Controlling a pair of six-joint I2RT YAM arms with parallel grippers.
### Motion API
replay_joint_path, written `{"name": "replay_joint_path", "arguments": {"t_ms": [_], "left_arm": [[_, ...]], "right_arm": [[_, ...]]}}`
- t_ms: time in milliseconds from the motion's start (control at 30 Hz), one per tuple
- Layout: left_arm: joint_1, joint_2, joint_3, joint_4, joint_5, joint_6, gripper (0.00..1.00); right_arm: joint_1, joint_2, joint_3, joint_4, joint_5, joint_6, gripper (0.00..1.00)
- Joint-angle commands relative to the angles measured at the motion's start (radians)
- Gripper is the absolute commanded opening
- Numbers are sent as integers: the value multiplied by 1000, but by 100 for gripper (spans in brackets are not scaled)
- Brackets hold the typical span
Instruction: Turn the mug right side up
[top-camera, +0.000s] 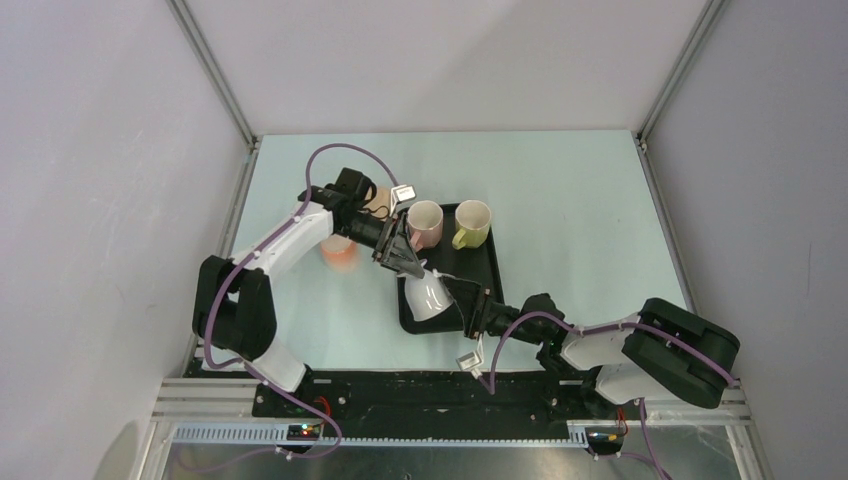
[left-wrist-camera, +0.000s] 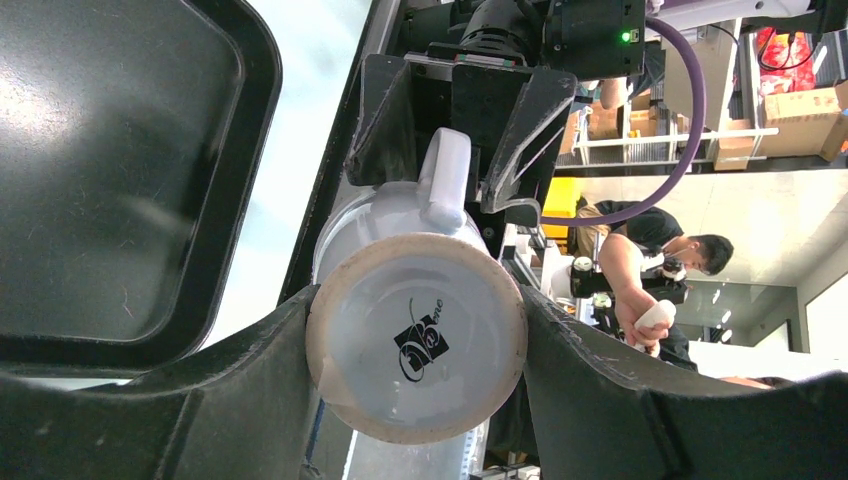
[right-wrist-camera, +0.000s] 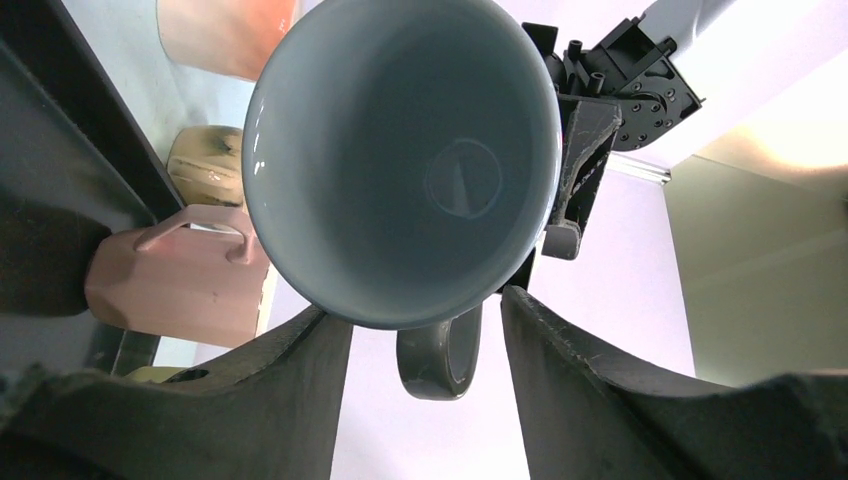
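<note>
The white mug (top-camera: 428, 297) lies on its side in the air above the near part of the black tray (top-camera: 494, 262). My left gripper (top-camera: 405, 262) is shut on its base end; in the left wrist view the fingers (left-wrist-camera: 250, 390) press both sides of the mug (left-wrist-camera: 418, 340), whose printed underside faces the camera. My right gripper (top-camera: 465, 305) faces the mug's mouth (right-wrist-camera: 400, 160). Its jaws stand open on either side of the handle (right-wrist-camera: 440, 360), with a gap on each side.
A pink mug (top-camera: 424, 224) and a yellow-green mug (top-camera: 472, 224) stand at the far end of the tray. An orange cup (top-camera: 339, 252) sits on the table to the tray's left, under the left arm. White walls enclose the table.
</note>
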Motion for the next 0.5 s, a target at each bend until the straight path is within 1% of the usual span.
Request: {"name": "replay_joint_path", "arguments": {"t_ms": [0,467], "left_arm": [[-5,-18,5,6,104,-8,0],[-11,-17,-2,7,104,2,0]], "right_arm": [[17,17,8,261,-19,-17,59],[32,53,38,273,5,-28,55]]}}
